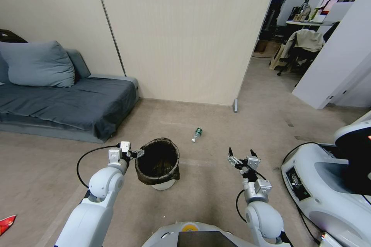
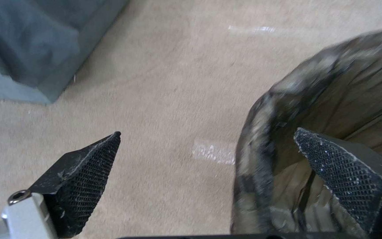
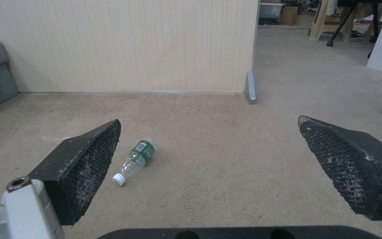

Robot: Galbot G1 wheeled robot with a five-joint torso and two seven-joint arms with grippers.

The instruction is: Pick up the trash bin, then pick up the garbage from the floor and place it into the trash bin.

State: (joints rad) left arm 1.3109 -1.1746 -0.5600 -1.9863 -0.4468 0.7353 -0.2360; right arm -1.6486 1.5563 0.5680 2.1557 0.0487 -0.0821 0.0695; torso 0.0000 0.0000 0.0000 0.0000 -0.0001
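**Left gripper astride the bin rim, bottle lying ahead**

While I watch the head view, my left gripper (image 1: pixel 140 153) sits wide at the trash bin (image 1: pixel 157 161), one finger inside the bag-lined rim and one outside at the bin's 9 o'clock, not clamped. My right gripper (image 1: pixel 241 155) hangs wide and empty over the carpet. At the bin's 1 o'clock lies a clear bottle (image 1: pixel 196 134) with a white cap; its green label carries a barcode, though I can't read the lettering.
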